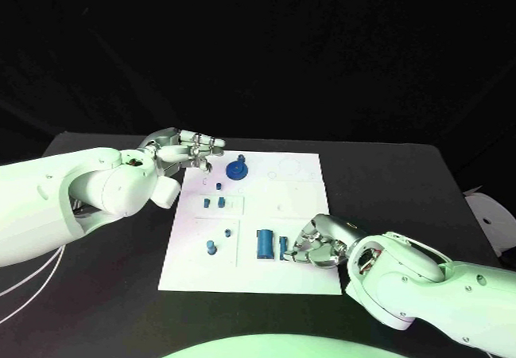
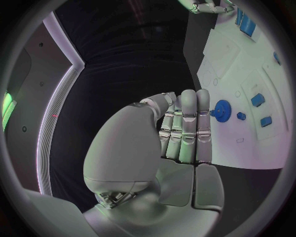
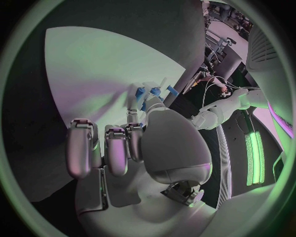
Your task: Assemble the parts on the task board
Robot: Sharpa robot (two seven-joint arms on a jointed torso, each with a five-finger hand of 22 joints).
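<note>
Two silver hands hover at opposite edges of a flat white board (image 1: 288,276) on a matte black table (image 1: 92,299). Going left to right: the left hand (image 1: 186,149) hovers at the board's far left corner, fingers held straight and close together, holding nothing. Just beyond its fingertips stands a round, toothed blue gear (image 1: 237,172), with small blue pegs (image 1: 212,201) nearer on the board. Open white surface stretches across the board's far right corner. A long blue block (image 1: 265,242) lies just left of the right hand (image 1: 320,244). That hand hovers over the board's near right edge, fingers curled inward at a small blue piece (image 1: 285,247); whether it is truly gripped, I cannot tell.
</note>
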